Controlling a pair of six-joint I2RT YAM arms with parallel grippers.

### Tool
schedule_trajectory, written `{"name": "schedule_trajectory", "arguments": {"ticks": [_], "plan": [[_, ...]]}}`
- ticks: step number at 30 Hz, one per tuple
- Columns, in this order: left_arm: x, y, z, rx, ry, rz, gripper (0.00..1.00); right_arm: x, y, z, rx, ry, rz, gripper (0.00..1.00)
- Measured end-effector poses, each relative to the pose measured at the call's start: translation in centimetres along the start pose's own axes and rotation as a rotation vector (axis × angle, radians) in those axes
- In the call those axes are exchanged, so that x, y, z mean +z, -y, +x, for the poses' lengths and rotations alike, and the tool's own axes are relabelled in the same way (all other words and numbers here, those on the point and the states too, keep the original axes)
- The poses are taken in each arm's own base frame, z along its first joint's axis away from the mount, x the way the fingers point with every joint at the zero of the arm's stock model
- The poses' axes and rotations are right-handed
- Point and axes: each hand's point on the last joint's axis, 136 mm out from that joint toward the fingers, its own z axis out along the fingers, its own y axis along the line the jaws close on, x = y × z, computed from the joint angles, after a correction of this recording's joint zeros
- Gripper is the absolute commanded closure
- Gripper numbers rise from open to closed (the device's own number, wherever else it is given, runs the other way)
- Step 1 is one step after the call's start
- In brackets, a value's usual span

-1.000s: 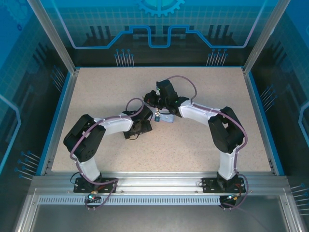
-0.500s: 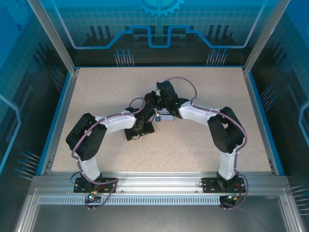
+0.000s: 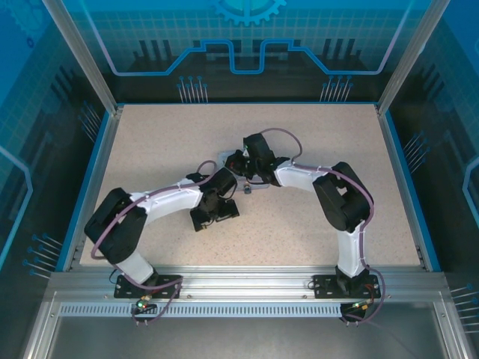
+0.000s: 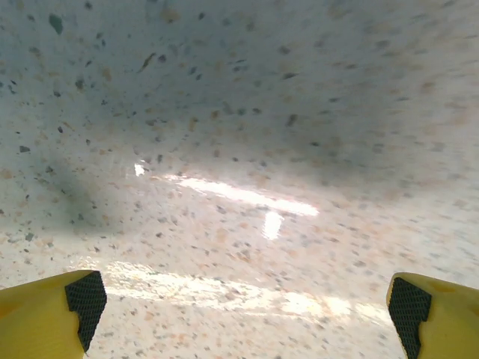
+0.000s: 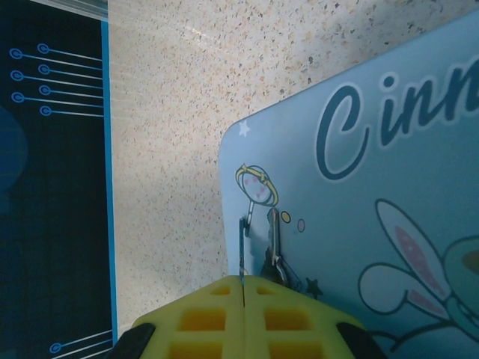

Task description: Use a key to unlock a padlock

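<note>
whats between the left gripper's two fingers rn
The stretch is bare: just speckled tabletop. In the left wrist view the left gripper is open, its yellow fingers sit at the lower corners, and nothing lies between them.

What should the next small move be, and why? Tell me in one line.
Probably swing the open left pincer off the bare table toward the tin: it holds nothing, while the right pincer is shut on what looks like the key over the tin's printed lid.
</note>
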Motion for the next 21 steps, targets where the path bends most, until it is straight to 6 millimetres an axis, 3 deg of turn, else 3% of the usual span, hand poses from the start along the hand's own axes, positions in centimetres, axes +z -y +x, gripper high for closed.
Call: {"name": "schedule_trajectory", "arguments": {"ticks": [5, 9, 17, 21], "plan": [[-2.2, 2.3, -1.1, 0.047, 0.088, 0.147, 0.01, -0.7, 0.8, -1.3, 0.015, 0.011, 0.012, 1.00], [-2.8, 3.8, -2.2, 0.099, 0.170, 0.252, 0.01, -1.9, 2.1, -2.8, 0.028, 0.024, 0.050, 1.00], [-2.2, 7.8, -3.7, 0.269, 0.301, 0.416, 0.02, -3.9, 4.2, -5.2, 0.034, 0.042, 0.099, 1.00], [-0.8, 10.0, -4.3, 0.357, 0.353, 0.467, 0.05, -4.4, 4.7, -5.7, 0.031, 0.047, 0.110, 1.00]]}}
